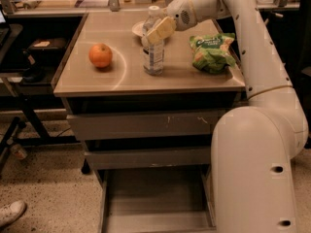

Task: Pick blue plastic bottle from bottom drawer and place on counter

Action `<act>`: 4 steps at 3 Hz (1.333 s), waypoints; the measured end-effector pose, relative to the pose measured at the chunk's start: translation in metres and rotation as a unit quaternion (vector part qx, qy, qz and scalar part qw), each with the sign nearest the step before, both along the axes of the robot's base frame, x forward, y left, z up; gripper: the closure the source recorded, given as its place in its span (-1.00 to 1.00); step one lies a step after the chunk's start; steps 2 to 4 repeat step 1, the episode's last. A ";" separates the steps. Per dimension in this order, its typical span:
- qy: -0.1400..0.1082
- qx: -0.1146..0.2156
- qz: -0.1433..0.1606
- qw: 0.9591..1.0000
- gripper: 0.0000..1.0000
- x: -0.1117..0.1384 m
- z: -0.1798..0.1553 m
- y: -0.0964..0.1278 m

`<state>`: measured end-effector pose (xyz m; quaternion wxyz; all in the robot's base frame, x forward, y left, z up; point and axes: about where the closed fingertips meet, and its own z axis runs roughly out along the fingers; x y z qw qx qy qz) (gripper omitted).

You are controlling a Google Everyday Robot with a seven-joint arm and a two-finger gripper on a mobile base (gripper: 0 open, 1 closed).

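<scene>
Blue plastic bottle [153, 57] upright on the counter [146, 81], about midway across, base flat on the glossy beige top, white cap uppermost. Gripper [159, 29] right at the bottle's shoulder, just under the cap, crossing the near side of the bottle at a tilt. Clamped on the bottle or merely resting against it: cannot tell. White arm [252, 57] reaching in from the right, over the back right corner of the counter, then curving down to the big white body [252, 178] in the right foreground.

Left of the bottle and well apart from it, 1 orange, alone on the counter's left half. Right of the bottle, near the right edge and not touching it, a green snack bag [212, 51], lying crumpled. Behind the bottle, a small white dish [137, 29], partly hidden.

Below the counter, 3 grey drawers. Top drawer [141, 125] and middle drawer [146, 158] both close to shut, with plain flat fronts. Bottom drawer [155, 203] standing far out toward the camera, bare grey floor in view, right side hidden behind the body.

Speckled floor [48, 188] to the left of the cabinet, with 1 white shoe [10, 212] at the lower left corner
</scene>
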<state>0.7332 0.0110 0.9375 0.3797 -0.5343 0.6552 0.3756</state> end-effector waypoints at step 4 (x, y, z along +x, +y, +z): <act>0.000 0.000 0.000 1.000 -1.00 0.000 0.000 0.000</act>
